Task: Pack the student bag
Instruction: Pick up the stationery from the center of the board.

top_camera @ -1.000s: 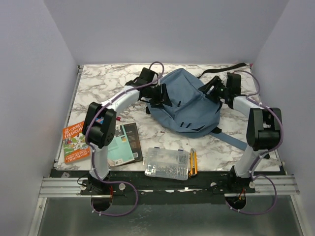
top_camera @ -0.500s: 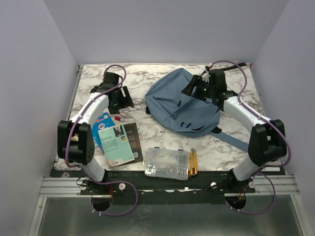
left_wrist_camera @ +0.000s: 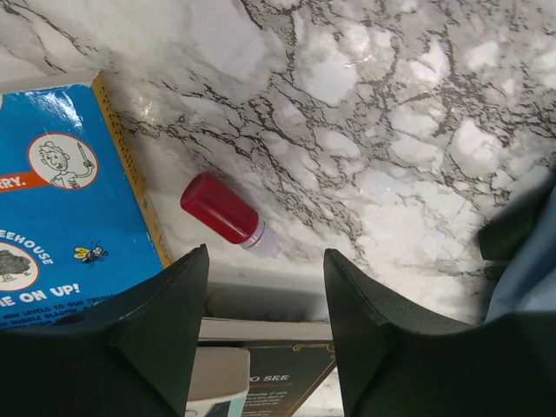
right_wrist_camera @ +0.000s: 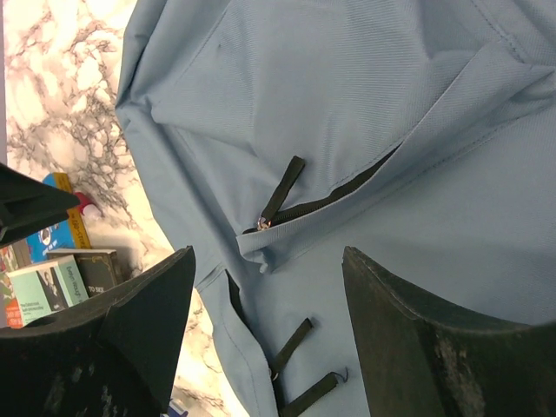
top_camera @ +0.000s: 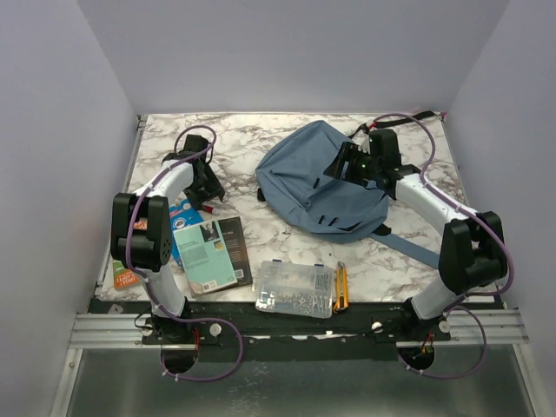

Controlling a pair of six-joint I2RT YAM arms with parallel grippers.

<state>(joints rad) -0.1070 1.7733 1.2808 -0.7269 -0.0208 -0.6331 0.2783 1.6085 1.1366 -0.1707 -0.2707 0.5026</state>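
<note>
Your right claw (right_wrist_camera: pixel 267 256) is hovering directly over the student bag (top_camera: pixel 317 187), which is lying far and right of centre on the table (top_camera: pixel 261 139). Its fingers are standing apart with nothing between them, above the bag's zip (right_wrist_camera: pixel 347 187). Your left claw (left_wrist_camera: pixel 265 261) is hanging well left of the bag, likewise spread and empty, just short of a small red-capped tube (left_wrist_camera: pixel 221 211) beside a blue book (left_wrist_camera: pixel 61 200). The right arm is stretching far across the table's right side; the left arm is bending sharply, elbow near the left edge. The right arm is covering part of the bag from above, and you cannot tell what the tube is.
</note>
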